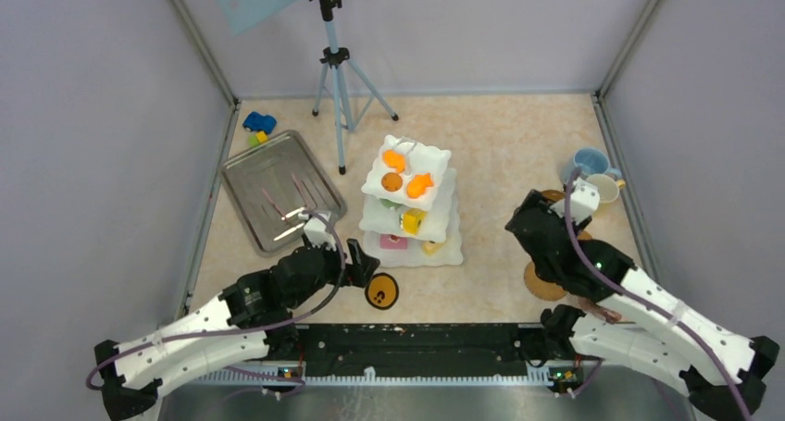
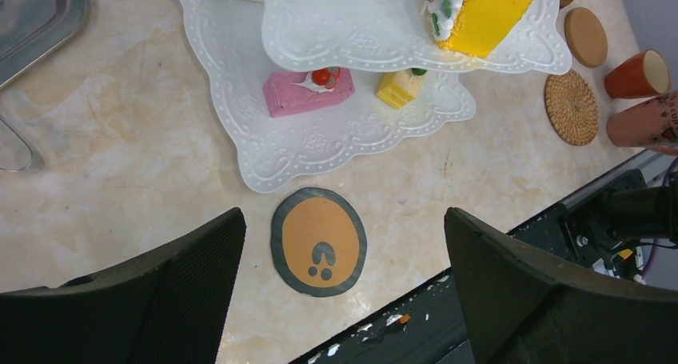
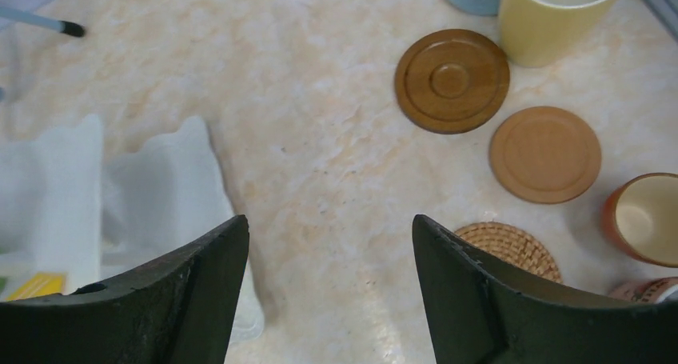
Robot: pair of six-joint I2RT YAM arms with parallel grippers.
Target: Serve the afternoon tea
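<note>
Left gripper (image 2: 344, 220): wide open, empty.
Right gripper (image 3: 328, 224): wide open, empty, over bare surface (image 3: 320, 100).
Stand (image 2: 240, 140): just beyond left gripper, pastries (image 2: 308, 92) aboard.
Mugs (image 3: 552, 20): ahead-right of right gripper, beside coasters (image 3: 452, 80), none seated yet.
Orange disc (image 2: 318, 242): centred beneath left gripper.

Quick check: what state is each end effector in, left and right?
Left end effector: open, holding nothing.
Right end effector: open, holding nothing.
</note>
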